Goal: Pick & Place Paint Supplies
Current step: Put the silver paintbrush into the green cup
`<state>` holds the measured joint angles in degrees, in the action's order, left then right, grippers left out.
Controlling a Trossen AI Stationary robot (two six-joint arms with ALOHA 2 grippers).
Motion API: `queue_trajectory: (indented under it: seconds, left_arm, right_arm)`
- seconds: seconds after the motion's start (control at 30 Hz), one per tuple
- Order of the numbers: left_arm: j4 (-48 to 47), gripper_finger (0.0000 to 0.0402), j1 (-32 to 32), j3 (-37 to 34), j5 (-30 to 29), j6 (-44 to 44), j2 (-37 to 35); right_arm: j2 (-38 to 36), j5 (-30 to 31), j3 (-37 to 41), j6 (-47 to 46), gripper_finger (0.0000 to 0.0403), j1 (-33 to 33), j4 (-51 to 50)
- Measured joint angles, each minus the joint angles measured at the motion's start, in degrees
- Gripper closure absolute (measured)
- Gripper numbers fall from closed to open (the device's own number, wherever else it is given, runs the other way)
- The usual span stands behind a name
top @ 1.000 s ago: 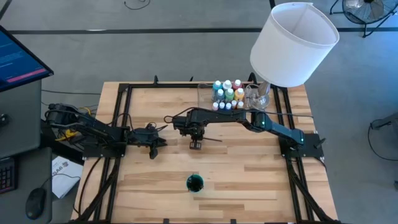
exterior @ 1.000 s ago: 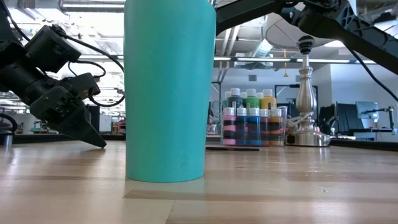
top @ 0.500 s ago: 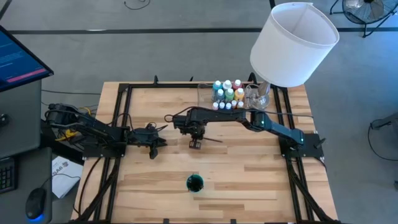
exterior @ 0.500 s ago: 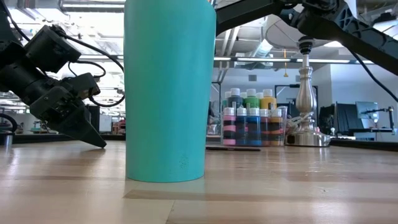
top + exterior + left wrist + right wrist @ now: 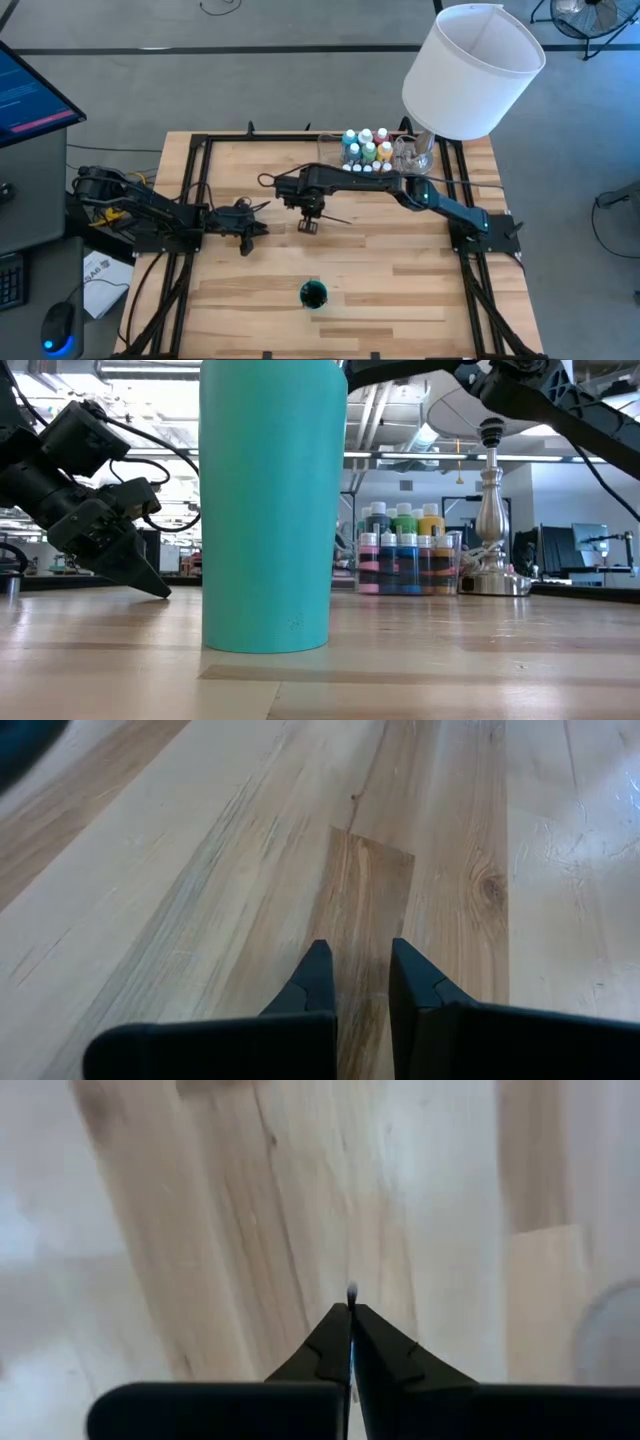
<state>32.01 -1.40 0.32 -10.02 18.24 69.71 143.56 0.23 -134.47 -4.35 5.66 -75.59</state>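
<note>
My right gripper hangs over the middle of the table, pointing down and shut on a thin dark brush. In the right wrist view, only the brush's dark tip shows above the closed fingertips. Several white-capped paint bottles stand in a clear tray at the far right, and the low view shows them too. My left gripper rests low at the table's left. Its fingers stand a narrow gap apart with nothing between them. My right gripper pinches the brush between its two fingers near the brush's left end. The fingers come from above, point down and lie across it. The brush sticks out toward the table's right, roughly level and clear of the table.
A tall teal cup stands near the front edge and fills the middle of the low view. A lamp with a big white shade stands at the far right corner beside the tray. A black frame runs along the table's sides.
My right gripper has risen from the table and gone a little toward the far edge, taking the brush with it. The brush, which lay on the wood a second ago, is now lifted clear and no longer shows on the tabletop in the low view.
</note>
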Motion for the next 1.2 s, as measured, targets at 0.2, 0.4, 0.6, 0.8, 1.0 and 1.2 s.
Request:
queue_trajectory:
  seconds: [0.2,0.4,0.6,0.8,1.0,1.2]
  left_arm:
    - [0.0,0.0402,-1.5,0.0,-0.5,-0.3,0.0]
    - [0.0,0.0402,-2.1,0.0,-1.1,-0.2,0.0]
    - [0.5,0.0402,-2.1,0.0,-1.1,0.0,0.0]
    - [0.7,0.0402,-2.1,0.0,-1.2,0.0,0.0]
    - [0.7,0.0402,-3.2,0.0,-1.9,0.4,0.0]
    - [0.7,0.0402,-5.7,0.0,-5.1,0.5,0.0]
  right_arm:
    - [-5.0,0.2,-0.1,-1.5,0.0403,-0.9,1.7]
    - [-12.8,7.2,-0.2,-3.2,0.0403,-3.7,4.7]
    - [-20.3,18.7,-0.2,-3.2,0.0403,-8.8,9.7]
    - [-22.9,23.1,-0.3,-3.7,0.0403,-15.4,17.3]
    - [-22.6,32.4,-0.2,-5.9,0.0403,-22.0,17.6]
    - [-22.9,42.9,-0.2,-7.5,0.0403,-29.2,21.2]
